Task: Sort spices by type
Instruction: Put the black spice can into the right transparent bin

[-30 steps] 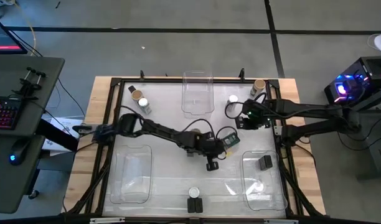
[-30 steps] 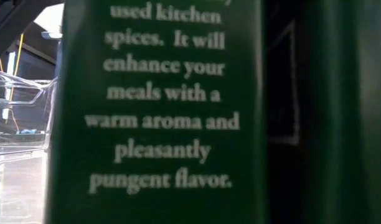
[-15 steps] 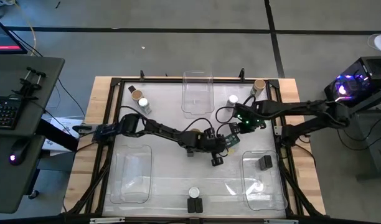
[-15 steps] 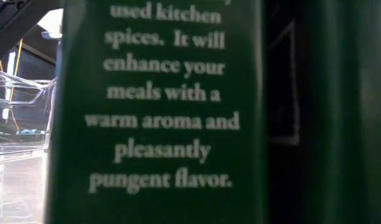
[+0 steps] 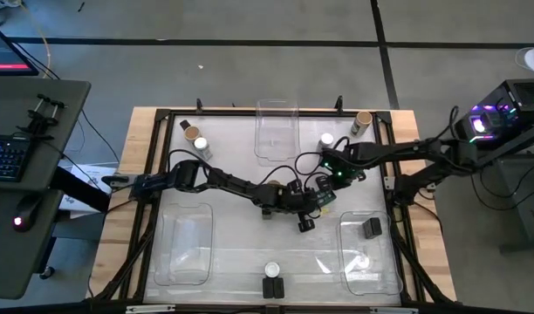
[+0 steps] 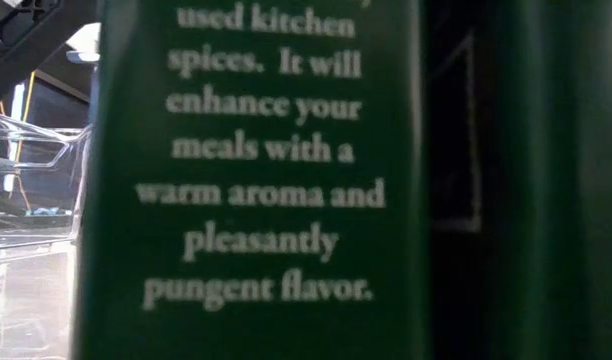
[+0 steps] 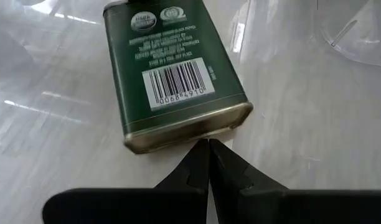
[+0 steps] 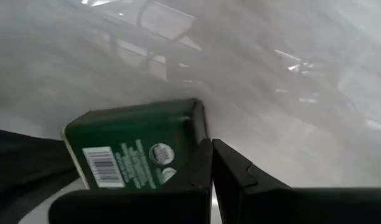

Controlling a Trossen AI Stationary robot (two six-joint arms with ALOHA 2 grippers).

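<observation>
Our left gripper (image 7: 209, 144) and right gripper (image 8: 211, 148), both closed and empty, touch opposite ends of the lying tin (image 7: 172, 74); pushing could make it slide away.

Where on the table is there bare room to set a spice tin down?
Bare: the strip between the left bin and right bin, above the front jar; also left of the top bin. Crowded: the middle, where the left gripper, right gripper and green tin meet.
</observation>
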